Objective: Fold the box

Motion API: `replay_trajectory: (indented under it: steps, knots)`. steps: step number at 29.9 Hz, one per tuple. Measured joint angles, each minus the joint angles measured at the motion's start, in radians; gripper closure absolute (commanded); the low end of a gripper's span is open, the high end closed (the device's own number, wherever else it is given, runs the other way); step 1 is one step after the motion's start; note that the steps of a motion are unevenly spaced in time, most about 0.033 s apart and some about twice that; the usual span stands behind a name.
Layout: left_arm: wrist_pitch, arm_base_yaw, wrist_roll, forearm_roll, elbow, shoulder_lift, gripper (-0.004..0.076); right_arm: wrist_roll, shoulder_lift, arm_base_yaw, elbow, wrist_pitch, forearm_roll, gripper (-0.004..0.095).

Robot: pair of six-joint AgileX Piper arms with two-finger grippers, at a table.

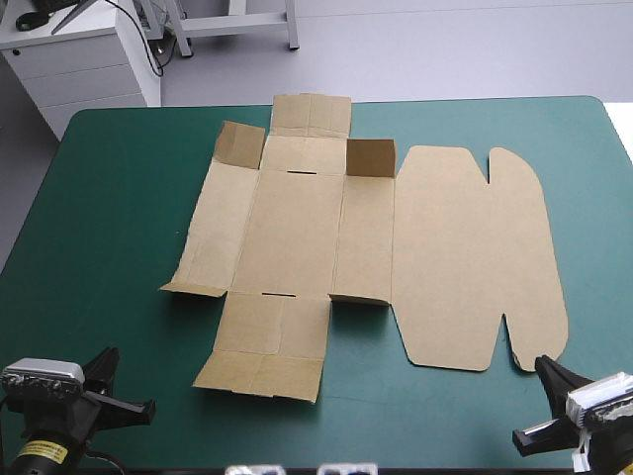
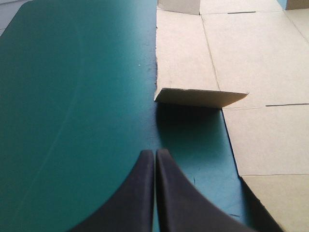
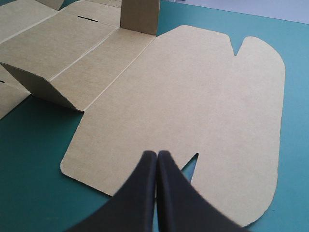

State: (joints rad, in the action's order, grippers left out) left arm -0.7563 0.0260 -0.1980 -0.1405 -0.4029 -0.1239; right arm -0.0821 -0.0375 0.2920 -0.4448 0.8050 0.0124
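Observation:
The brown box (image 1: 326,237) lies as a flat cut sheet in the middle of the teal-green table, its rounded lid panel (image 1: 475,257) to the right and small corner flaps standing up. My left gripper (image 1: 124,388) sits at the near left corner, shut and empty. In the left wrist view its gripper (image 2: 155,153) points at a raised corner flap (image 2: 198,97) just ahead, clear of the box (image 2: 251,53). My right gripper (image 1: 546,381) is at the near right, shut. In the right wrist view that gripper (image 3: 157,154) hovers over the lid's near edge (image 3: 193,111).
A white cabinet (image 1: 79,59) stands beyond the table's far left corner. Bare teal-green cover (image 1: 109,218) stretches left of the box and along the near edge.

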Motion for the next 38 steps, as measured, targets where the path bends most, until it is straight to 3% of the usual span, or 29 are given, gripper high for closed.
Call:
replay_trajectory:
  steps: [10,16,28,38]
  knots:
    - [0.016,0.0,0.001,0.0,-0.012,-0.004,0.0731,0.0,0.0,0.0,0.0,0.0,0.0,0.0922]
    - [0.008,0.0,0.001,0.0,-0.087,-0.104,0.0731,0.0,0.0,0.0,0.0,0.0,0.0,0.0922]
    - [-0.033,0.0,0.001,-0.004,-0.34,-0.596,0.0724,0.0,0.0,0.0,0.0,0.0,0.0,0.0922]
    - [-0.187,0.024,-0.139,-0.126,-0.573,-1.003,0.0724,0.0,0.0,0.0,0.0,0.0,0.0,0.0922]
